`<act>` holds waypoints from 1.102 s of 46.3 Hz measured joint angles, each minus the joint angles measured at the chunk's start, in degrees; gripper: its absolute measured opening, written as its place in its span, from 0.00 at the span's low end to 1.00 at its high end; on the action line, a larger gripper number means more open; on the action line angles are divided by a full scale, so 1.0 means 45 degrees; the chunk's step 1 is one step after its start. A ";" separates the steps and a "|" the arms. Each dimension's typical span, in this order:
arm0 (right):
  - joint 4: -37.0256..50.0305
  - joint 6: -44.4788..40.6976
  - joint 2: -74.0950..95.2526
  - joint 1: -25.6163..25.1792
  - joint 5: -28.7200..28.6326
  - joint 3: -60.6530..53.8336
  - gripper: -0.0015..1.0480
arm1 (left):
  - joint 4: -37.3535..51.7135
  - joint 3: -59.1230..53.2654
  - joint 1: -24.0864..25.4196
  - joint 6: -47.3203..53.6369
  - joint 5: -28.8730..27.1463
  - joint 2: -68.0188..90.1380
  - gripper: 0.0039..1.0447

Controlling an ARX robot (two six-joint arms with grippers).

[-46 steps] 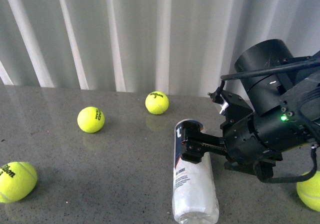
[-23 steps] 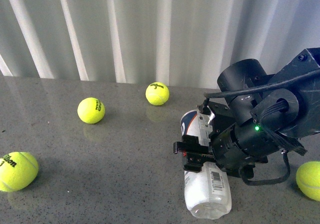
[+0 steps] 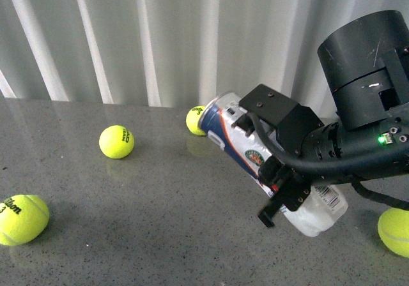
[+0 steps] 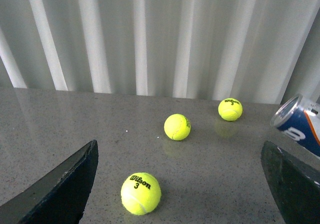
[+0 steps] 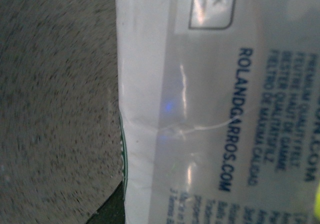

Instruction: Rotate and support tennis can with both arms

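Tabletop (image 3: 128,235); tennis can (image 3: 238,138) in end effector (image 3: 267,165)

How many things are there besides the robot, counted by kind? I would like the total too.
Balls: 4
Can: 1
Total: 5
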 joint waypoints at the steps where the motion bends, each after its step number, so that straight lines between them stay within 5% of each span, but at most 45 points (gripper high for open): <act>1: -0.0019 -0.0952 -0.0049 -0.0010 -0.0151 -0.0078 0.26 | 0.0000 0.0000 0.0000 0.0000 0.0000 0.0000 0.94; 7: -0.0393 -0.6853 0.0097 -0.0219 -0.0539 -0.0209 0.25 | 0.0000 0.0000 0.0000 0.0000 0.0000 0.0000 0.94; 17: -0.0287 -1.1307 0.1214 -0.0355 -0.0189 0.0238 0.23 | 0.0000 0.0000 0.0000 0.0000 0.0000 0.0000 0.94; 40: 0.0126 -1.0394 0.2720 0.0437 -0.0321 0.0879 0.22 | 0.0000 0.0000 0.0000 0.0000 0.0000 0.0000 0.94; 51: 0.0015 -0.9874 0.2837 0.0296 -0.0384 0.0758 0.64 | 0.0000 0.0000 0.0000 0.0000 0.0000 0.0000 0.94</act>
